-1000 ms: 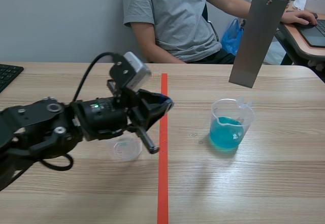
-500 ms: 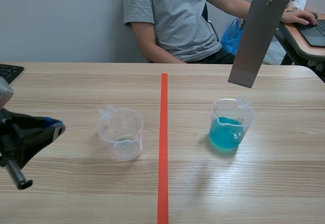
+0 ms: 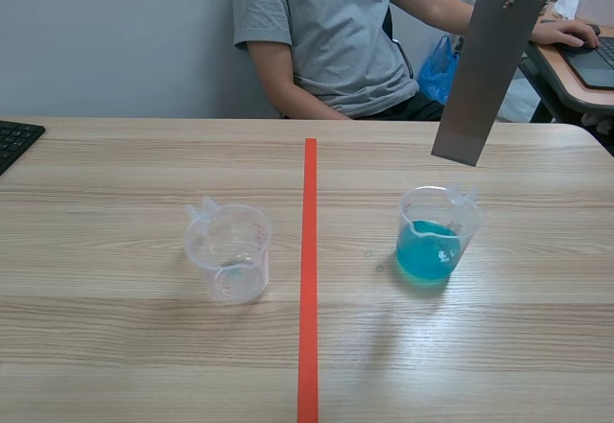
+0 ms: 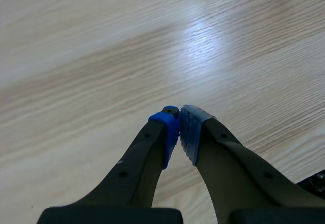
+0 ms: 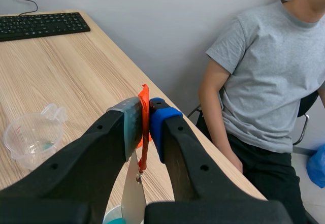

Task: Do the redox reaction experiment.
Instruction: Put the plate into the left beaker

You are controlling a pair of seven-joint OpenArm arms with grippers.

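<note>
A light wooden tabletop (image 3: 115, 154) carries a clear plastic beaker of blue liquid (image 3: 436, 236). Above it hangs a flat grey metal strip (image 3: 484, 78), the right jaws clamped on its orange tab (image 5: 144, 127). A second clear plastic beaker (image 3: 228, 250) stands to its left. The left arm has withdrawn, jaws together.

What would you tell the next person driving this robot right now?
Left gripper: shut on nothing, over the bare table.
Right gripper: raised, shut on the orange tag that the grey metal plate hangs from.
The plate hangs above the beaker of blue liquid, not dipped in. The clear beaker stands across the tape line.
Done: plate picked up. Left, probably: lower it into the blue liquid.
</note>
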